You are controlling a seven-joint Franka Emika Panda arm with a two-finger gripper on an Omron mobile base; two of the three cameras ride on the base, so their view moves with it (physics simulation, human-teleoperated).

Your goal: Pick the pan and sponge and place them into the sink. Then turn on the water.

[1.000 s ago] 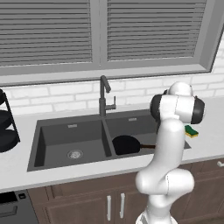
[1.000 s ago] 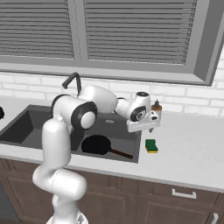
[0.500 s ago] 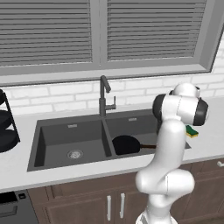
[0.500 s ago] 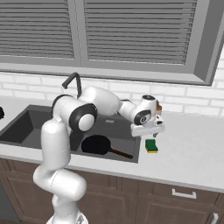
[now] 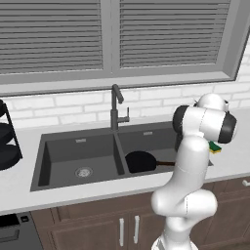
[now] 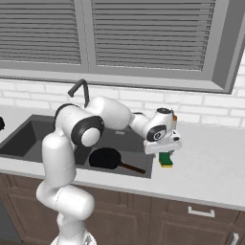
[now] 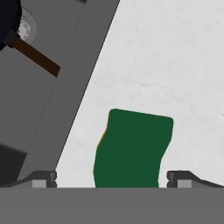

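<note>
The black pan [image 5: 140,161] lies in the right basin of the dark grey sink [image 5: 80,146], its handle [image 7: 37,57] pointing toward the counter. The green-topped sponge [image 7: 133,148] rests on the white counter just right of the sink, also visible from the bases [image 6: 166,160] [image 5: 215,148]. My gripper [image 6: 164,151] hangs directly over the sponge, open, with one fingertip [image 7: 43,178] on each side of it and nothing held. No water is in view at the faucet [image 5: 116,105].
A black tiered rack [image 5: 7,144] stands at the counter's far left. The brick wall and window sill run behind the sink. White counter [image 6: 210,162] stretches to the right of the sponge. A small brown bottle [image 6: 173,116] stands behind the hand.
The hand has moved right and down, from above the sink's right edge to just over the sponge. The jaws stayed open. Pan and sponge have not moved.
</note>
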